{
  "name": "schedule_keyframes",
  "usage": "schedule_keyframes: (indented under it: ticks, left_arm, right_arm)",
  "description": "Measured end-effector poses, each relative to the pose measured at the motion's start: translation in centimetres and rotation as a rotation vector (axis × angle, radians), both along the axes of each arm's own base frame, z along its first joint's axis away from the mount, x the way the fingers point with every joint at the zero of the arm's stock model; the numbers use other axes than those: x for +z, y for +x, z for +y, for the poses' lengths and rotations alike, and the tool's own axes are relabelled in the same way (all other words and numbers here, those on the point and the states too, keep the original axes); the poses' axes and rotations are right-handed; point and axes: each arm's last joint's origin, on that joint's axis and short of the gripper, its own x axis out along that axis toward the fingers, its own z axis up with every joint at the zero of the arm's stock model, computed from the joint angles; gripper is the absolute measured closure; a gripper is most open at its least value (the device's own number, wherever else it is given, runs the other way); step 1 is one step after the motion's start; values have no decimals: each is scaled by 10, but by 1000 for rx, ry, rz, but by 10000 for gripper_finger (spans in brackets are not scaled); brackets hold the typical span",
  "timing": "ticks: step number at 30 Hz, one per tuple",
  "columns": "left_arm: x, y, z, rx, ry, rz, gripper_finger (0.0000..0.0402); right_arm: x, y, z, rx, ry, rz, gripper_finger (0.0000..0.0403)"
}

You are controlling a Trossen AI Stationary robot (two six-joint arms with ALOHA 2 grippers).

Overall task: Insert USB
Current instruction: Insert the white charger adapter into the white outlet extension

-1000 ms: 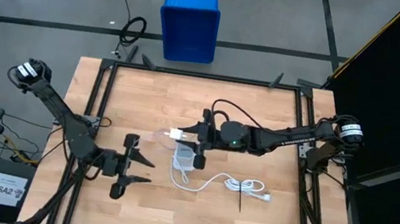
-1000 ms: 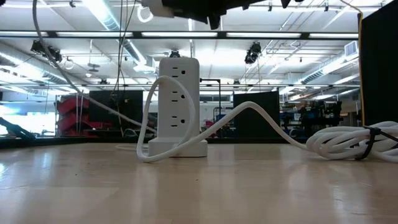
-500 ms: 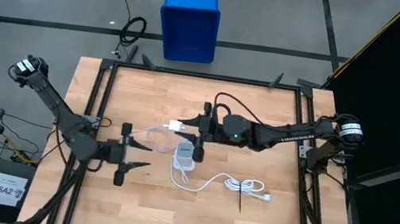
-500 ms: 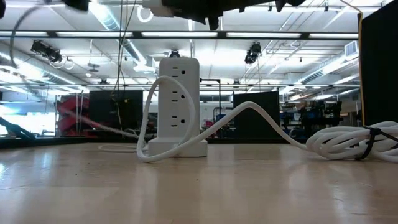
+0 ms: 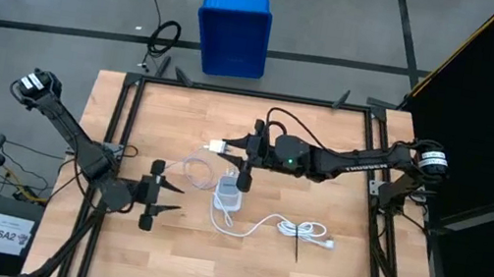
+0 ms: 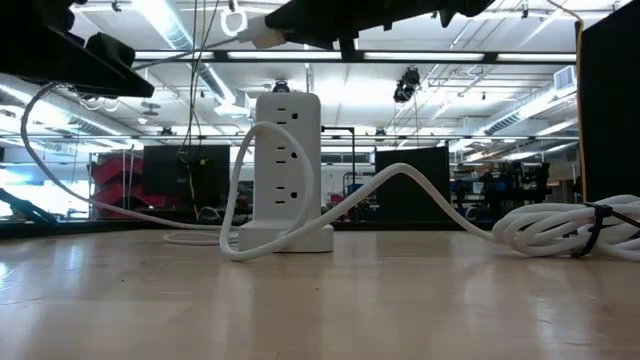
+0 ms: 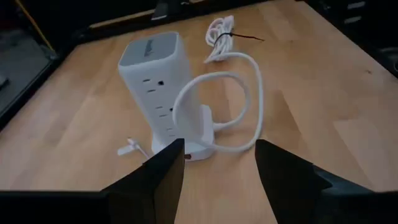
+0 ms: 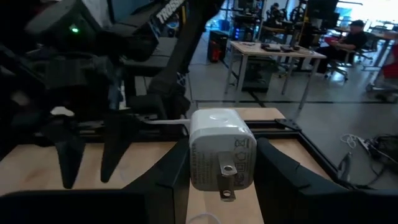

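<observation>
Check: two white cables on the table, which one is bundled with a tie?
The thick power strip cord, coiled and cinched by a black tie. The thin USB cable runs loose toward the right gripper.

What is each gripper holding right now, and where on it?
The right gripper grips the white charger block by its sides, the thin cable trailing from it. The left gripper is open and empty.

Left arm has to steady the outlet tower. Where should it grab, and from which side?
Grip the outlet tower high, just under its grey top, coming in level from the open left gripper's own side. The tower stands upright and the thick cord loops across its lower half, so low is likely fouled. The right gripper holds the charger block above.
</observation>
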Motion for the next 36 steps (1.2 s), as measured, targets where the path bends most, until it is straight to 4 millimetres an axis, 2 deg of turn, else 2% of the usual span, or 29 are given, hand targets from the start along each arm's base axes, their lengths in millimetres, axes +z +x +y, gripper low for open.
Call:
schedule_keyframes:
  ticks: [3,8,11,17,22,29,36]
  left_arm:
    - [7,1,-6,-101,-30,-47,220]
    - [34,2,-22,-405,1,-291,220]
    - [40,1,-25,-512,-4,-346,219]
    - [35,3,-24,-462,-48,-300,203]
    - [36,3,-24,-440,-73,-297,159]
    - [36,4,-20,-322,-41,-306,92]
    - [42,5,-20,-323,-39,-358,69]
  right_arm:
    - [-2,0,-7,-25,10,14,296]
    - [-4,-1,-17,-45,31,33,296]
    - [-4,-1,-18,-32,39,31,296]
    - [-4,-1,-16,-31,38,35,296]
    - [-4,-1,-16,-30,38,38,296]
    - [-5,-1,-16,-29,38,44,296]
    - [-6,-1,-15,-22,39,54,296]
